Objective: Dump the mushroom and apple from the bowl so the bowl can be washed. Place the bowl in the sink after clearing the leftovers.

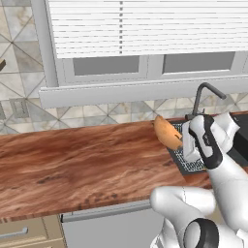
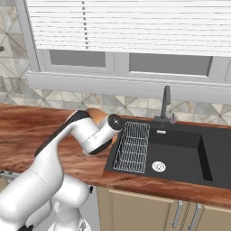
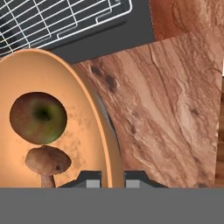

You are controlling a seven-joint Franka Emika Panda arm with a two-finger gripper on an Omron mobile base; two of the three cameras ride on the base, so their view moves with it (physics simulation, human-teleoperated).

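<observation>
My gripper (image 3: 112,181) is shut on the rim of the light orange-tan bowl (image 3: 83,131), one finger on each side of the wall. The bowl is tipped steeply on edge. A reddish-green apple (image 3: 38,117) and a brown mushroom (image 3: 47,162) lie against its inner face. From the left base view the bowl (image 1: 166,133) hangs over the wooden counter (image 1: 82,160) by the left edge of the black sink (image 1: 240,130), with the gripper (image 1: 186,143) at its right side. In the right base view a sliver of the bowl (image 2: 95,112) peeks out behind the arm, left of the sink (image 2: 180,151).
A white wire rack (image 2: 132,146) lies in the sink's left part, close to the bowl. The dark faucet (image 2: 165,103) stands at the sink's back edge. A window sill and tiled wall run behind the counter (image 2: 27,131), which stretches away to the left.
</observation>
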